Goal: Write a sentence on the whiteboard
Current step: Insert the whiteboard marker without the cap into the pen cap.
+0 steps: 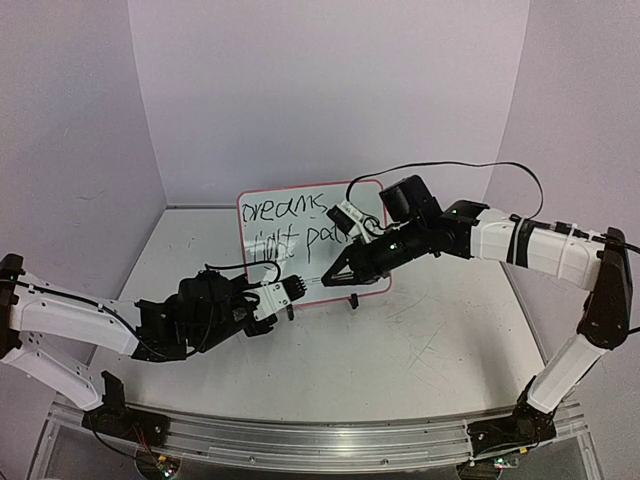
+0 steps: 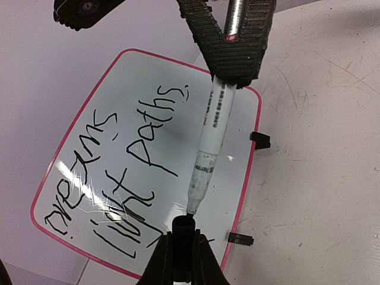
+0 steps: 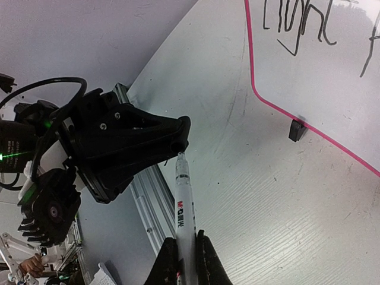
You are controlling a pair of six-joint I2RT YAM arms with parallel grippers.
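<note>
The whiteboard (image 1: 365,205), red-pink framed, stands tilted at the table's middle back. On it is the sentence (image 2: 119,172) in black, "dreams light paths." My right gripper (image 3: 184,256) is shut on a white marker (image 3: 184,208) and hovers in front of the whiteboard (image 3: 320,77). My left gripper (image 2: 184,252) is shut on the black cap (image 2: 184,228). The marker (image 2: 212,130) tip sits right at the cap's mouth. In the top view the left gripper (image 1: 285,292) and right gripper (image 1: 335,275) face each other before the board's lower edge.
Two black clip feet (image 2: 259,139) (image 2: 240,239) stick out from the whiteboard's (image 2: 178,113) lower edge. A metal rail (image 1: 300,440) runs along the near table edge. Lilac walls close in the back and sides. A black cable (image 1: 450,168) loops above the right arm.
</note>
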